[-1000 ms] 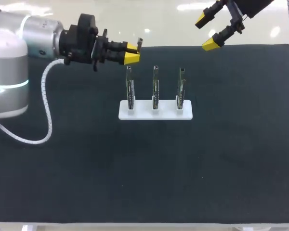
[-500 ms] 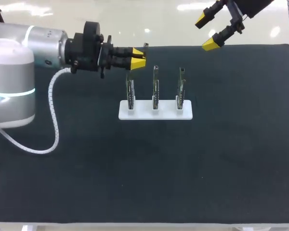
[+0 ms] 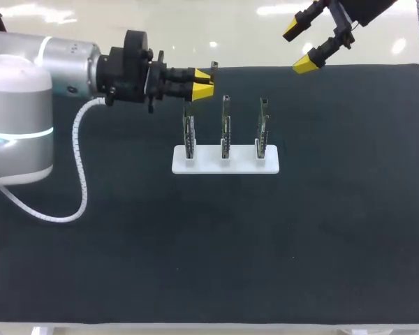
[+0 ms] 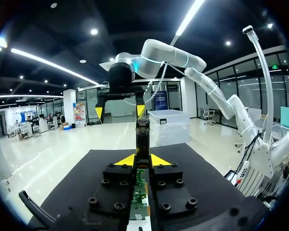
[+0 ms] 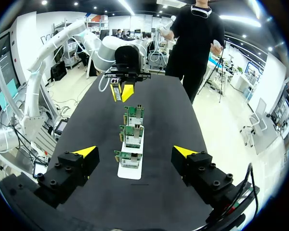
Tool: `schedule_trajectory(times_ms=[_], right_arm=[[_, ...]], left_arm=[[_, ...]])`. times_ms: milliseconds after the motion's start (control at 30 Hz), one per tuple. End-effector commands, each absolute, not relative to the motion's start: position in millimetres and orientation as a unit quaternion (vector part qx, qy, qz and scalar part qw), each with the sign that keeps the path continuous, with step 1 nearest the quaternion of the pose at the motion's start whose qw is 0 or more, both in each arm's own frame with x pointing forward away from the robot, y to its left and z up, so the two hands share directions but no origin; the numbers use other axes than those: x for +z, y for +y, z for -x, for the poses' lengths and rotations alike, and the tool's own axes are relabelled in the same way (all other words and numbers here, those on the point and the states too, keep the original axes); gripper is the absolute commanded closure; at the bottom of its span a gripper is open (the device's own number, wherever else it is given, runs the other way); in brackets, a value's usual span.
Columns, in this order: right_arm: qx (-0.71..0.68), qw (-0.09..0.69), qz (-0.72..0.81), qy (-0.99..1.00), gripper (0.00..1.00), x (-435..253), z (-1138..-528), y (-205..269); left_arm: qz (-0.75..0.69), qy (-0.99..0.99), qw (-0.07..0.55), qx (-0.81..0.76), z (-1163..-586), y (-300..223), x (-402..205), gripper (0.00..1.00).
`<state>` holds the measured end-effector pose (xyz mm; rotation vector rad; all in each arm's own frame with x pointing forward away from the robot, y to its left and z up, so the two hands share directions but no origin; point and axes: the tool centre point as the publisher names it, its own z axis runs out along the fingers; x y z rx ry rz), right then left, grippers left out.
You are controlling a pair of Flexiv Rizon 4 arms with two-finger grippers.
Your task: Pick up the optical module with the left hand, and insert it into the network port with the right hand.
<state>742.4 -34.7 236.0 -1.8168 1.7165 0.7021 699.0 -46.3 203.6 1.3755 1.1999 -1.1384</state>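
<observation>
My left gripper (image 3: 204, 79) is shut on an optical module (image 3: 212, 68), a slim dark metal piece, held upright above the leftmost slot of the white rack (image 3: 225, 166). In the left wrist view the module (image 4: 142, 137) sticks up between the yellow tips of this gripper (image 4: 142, 160). Three upright boards (image 3: 225, 125) stand in the rack. My right gripper (image 3: 302, 47) hangs open and empty above the table's far right edge. The right wrist view looks down between this gripper's (image 5: 135, 152) fingers onto the rack (image 5: 130, 172), with the left gripper (image 5: 121, 91) beyond it.
A black mat (image 3: 209, 237) covers the table. The left arm's white cable (image 3: 77, 174) loops down over the mat's left side. The right arm (image 4: 120, 82) hangs ahead of the left gripper in the left wrist view.
The left gripper has carried the module to the right, to above the rack's left end. The right arm has not moved.
</observation>
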Motion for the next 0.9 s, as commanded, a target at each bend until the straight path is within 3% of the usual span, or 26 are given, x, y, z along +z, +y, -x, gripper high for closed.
schedule_trajectory(times_ms=[33,333,900], right_arm=[[0.26,0.27,0.674,0.637,0.0,235.8,-741.8,-34.6],[0.25,0.275,0.65,0.662,0.0,247.7,-734.8,-33.3],[0.226,0.275,0.625,0.694,0.0,271.0,-710.8,32.1]], left_arm=[[-0.562,0.49,0.477,-0.465,-699.1,-46.3,202.8,1.0],[-0.562,0.49,0.477,-0.465,-699.1,-46.3,202.8,1.0],[-0.562,0.49,0.477,-0.465,-699.1,-46.3,202.8,1.0]])
